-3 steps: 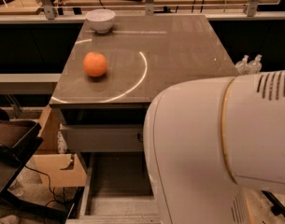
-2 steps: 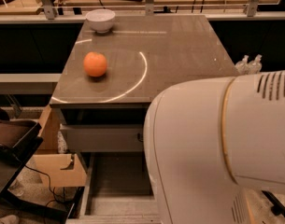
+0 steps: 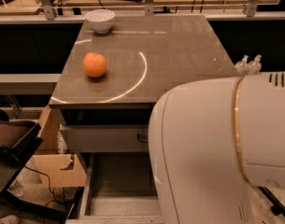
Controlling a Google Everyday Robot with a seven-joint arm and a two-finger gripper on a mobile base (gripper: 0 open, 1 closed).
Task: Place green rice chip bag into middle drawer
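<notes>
Below the grey-brown cabinet top [image 3: 179, 55], we see the wide grey metal middle drawer [image 3: 125, 174] open, its visible floor bare. The gripper is out of view, with the bulky white arm [image 3: 217, 153] beside the cabinet top, so we cannot tell its grip.

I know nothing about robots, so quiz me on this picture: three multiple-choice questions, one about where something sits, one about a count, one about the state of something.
1. Where on the cabinet top is the white bowl?
A. near right corner
B. far left corner
C. centre

2. How many fruits lie on it?
A. one
B. two
C. three

3. The middle drawer is:
A. shut
B. taken out
C. pulled open

Answers:
1 B: the bowl sits by the far left edge.
2 A: a single orange shows.
3 C: its bare floor shows below the shut top drawer.

The gripper is not in view; the white arm fills the lower right.
</notes>
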